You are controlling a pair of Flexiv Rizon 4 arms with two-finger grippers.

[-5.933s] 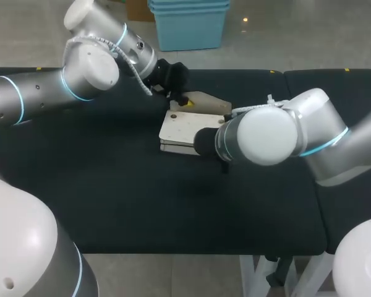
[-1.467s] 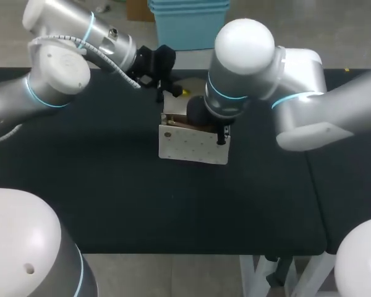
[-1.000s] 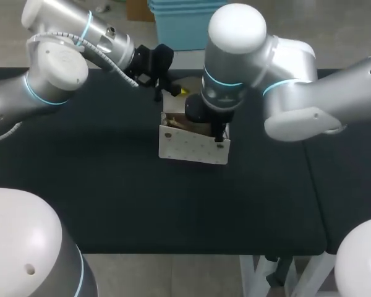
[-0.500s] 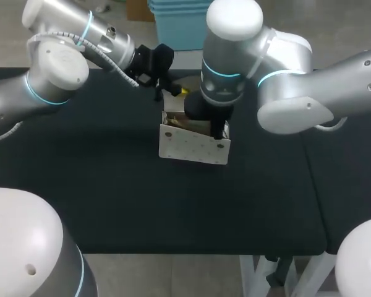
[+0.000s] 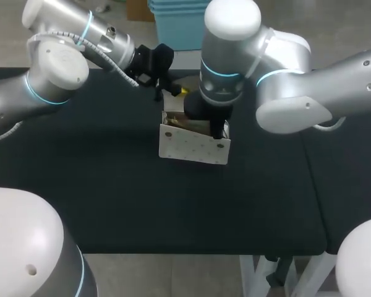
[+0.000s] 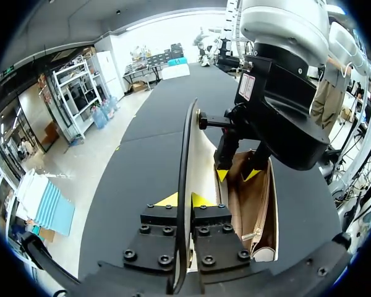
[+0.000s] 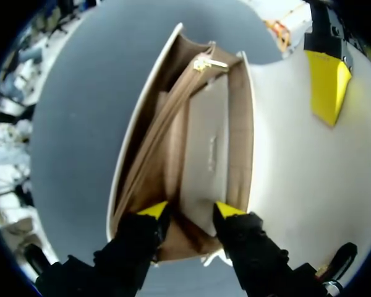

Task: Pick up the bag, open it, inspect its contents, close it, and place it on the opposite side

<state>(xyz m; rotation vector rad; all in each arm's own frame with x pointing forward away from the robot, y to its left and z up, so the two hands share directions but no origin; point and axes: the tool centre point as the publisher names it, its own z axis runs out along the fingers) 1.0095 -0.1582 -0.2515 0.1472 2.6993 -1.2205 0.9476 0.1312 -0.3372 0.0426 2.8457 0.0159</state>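
Left hand clamps the white leather bag by its flap, right hand spread inside: apparently inspection; withdrawal, then closing, should follow.

Cream bag on a black counter, between two silver arms.
The bag is off-white outside, its front face sprinkled with small faint dots. Its lining is tan, with a pale cream inner panel and a gold clasp. The left arm and right arm are silver-grey with thin cyan rings. The left tool and right tool are black with bright yellow tips.
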